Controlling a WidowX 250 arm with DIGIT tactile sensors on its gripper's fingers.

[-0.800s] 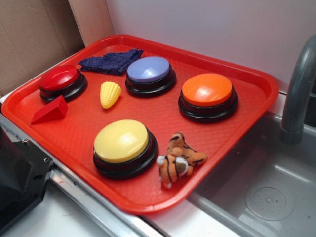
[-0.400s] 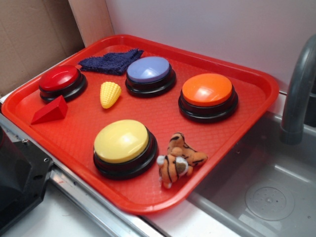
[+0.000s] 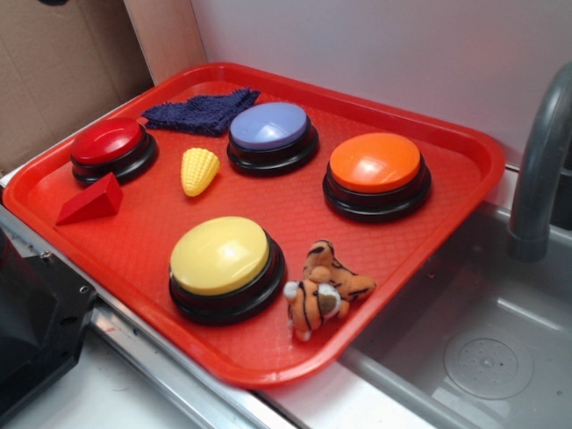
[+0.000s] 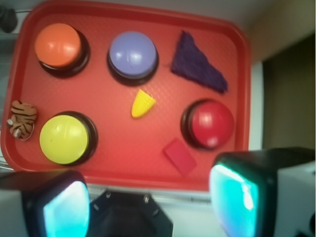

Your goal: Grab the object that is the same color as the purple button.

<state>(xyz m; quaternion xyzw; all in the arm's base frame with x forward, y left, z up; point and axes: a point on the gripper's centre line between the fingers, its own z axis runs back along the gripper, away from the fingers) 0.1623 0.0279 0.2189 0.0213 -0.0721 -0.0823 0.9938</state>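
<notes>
The object, a dark navy-purple fuzzy rag, lies flat in the tray's far left corner. Right beside it stands the purple button, with a lavender dome on a black base. Both rest on the red tray. My gripper hangs high above the tray's near edge, far from the rag. It is open, with nothing between its cyan pads. In the exterior view only a dark sliver of the arm shows at the top left edge.
The tray also holds a red button, an orange button, a yellow button, a toy corn, a red wedge and a plush tiger. A grey faucet and sink are to the right.
A dark sliver of the arm has come into the exterior view at the top left edge. Nothing on the tray has moved.
</notes>
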